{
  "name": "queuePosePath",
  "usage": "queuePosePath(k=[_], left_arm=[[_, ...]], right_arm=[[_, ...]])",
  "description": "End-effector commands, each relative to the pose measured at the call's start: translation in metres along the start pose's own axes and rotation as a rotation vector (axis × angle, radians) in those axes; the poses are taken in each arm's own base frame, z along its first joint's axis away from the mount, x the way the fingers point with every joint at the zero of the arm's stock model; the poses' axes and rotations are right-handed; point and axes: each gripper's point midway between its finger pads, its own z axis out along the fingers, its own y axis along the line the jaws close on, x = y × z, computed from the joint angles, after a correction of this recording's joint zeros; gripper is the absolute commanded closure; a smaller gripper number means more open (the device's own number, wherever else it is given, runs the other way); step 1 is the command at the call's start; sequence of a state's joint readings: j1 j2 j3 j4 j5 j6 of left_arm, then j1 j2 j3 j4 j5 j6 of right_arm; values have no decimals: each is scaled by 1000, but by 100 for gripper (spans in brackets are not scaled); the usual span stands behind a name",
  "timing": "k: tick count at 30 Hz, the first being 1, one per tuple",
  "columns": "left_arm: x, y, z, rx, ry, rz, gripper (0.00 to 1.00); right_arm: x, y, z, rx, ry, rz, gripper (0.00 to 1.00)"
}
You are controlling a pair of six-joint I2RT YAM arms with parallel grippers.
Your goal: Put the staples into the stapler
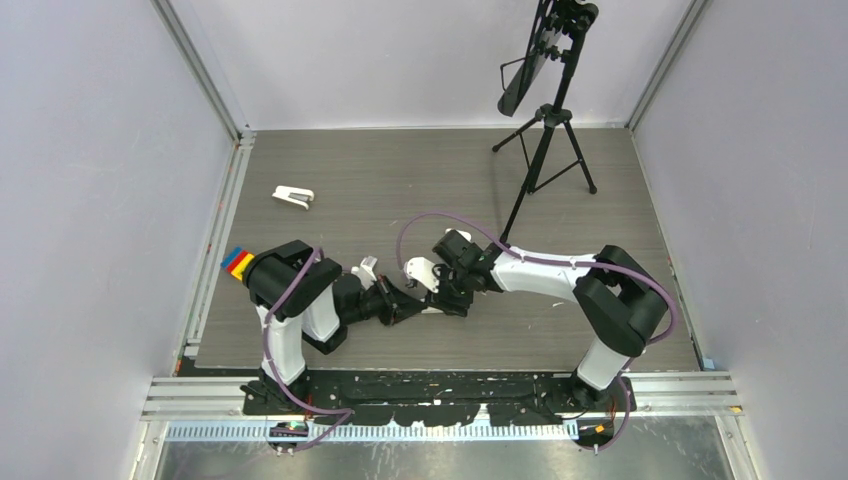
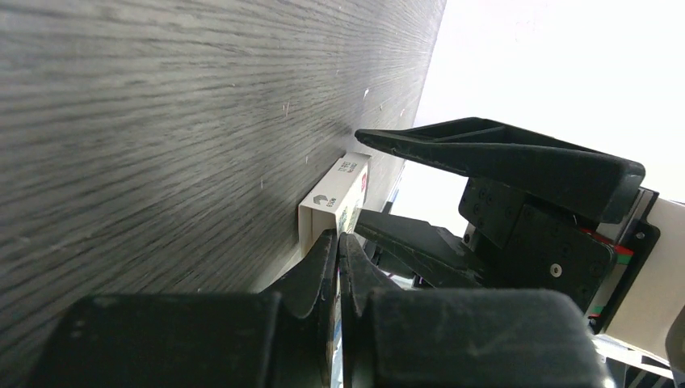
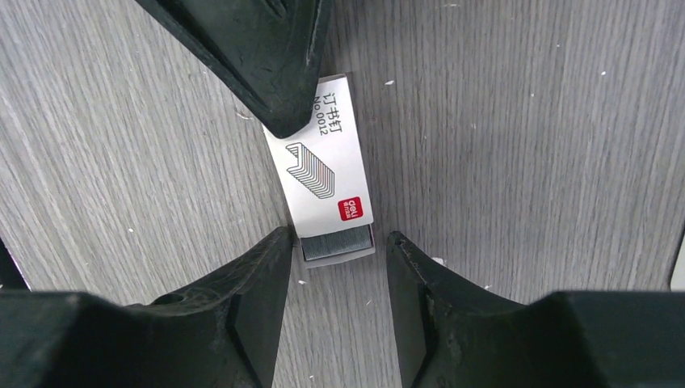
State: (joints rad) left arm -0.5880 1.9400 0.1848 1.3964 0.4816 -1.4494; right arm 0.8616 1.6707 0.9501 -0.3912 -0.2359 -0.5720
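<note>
White staples box (image 3: 327, 162) flat on grey wood-grain table (image 3: 525, 162); grey tray (image 3: 339, 249) of staples pokes from 1 end. Closed left gripper (image 2: 338, 242) tips on box's far end; open right gripper (image 3: 338, 242) jaws astride tray end. Slim white stapler (image 1: 293, 196) well apart, far left. Lilac walls, 1 tripod (image 1: 545, 150) at back

On the grey wood-grain counter (image 1: 400, 180), the black left end effector (image 1: 412, 302) and the black right end effector (image 1: 437, 303) meet tip to tip near the front middle, both low over the surface. A white plastic stapler (image 1: 293, 196) lies well apart from them towards the far left. A black tripod (image 1: 545, 140) carrying a tilted black panel stands at the far right, and a small stack of blue, yellow and red blocks (image 1: 237, 262) sits on the left arm.
</note>
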Motion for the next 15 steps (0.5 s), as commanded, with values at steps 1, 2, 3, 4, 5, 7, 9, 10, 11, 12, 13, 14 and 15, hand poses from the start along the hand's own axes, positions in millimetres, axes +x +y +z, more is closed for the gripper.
queuePosePath(k=[1, 2, 3, 4, 5, 7, 9, 10, 11, 12, 13, 14, 15], left_arm=[[-1, -4, -2, 25, -1, 43, 96], [-2, -4, -2, 26, -3, 42, 96], [-2, -4, -2, 26, -3, 42, 96], [-2, -3, -3, 25, -4, 41, 97], [-3, -4, -3, 26, -6, 43, 97], [-3, -3, -4, 25, -8, 41, 97], [-4, -3, -5, 23, -9, 38, 98], [-5, -2, -6, 22, -11, 38, 98], [-5, -2, -6, 21, -14, 35, 98], [-6, -1, -7, 19, -14, 34, 98], [-6, -1, -8, 19, -15, 35, 99], [-6, -2, -8, 21, -15, 35, 99], [-6, -1, -8, 20, -15, 34, 99]], right_arm=[[-7, -8, -1, 14, 5, -14, 50], [-6, -8, -1, 15, 13, -15, 51], [-5, -8, -1, 16, 17, -14, 53], [-4, -8, -1, 17, 19, -14, 55], [-3, -8, -2, 19, 23, -14, 57], [-2, -8, -3, 21, 27, -13, 59], [-1, -8, -3, 20, 32, -12, 62], [0, -7, -4, 21, 34, -12, 65], [1, -7, -5, 23, 38, -12, 66], [2, -7, -5, 25, 41, -14, 68], [3, -8, -6, 27, 44, -12, 69], [3, -7, -6, 28, 46, -12, 69], [4, -7, -6, 29, 49, -11, 70]])
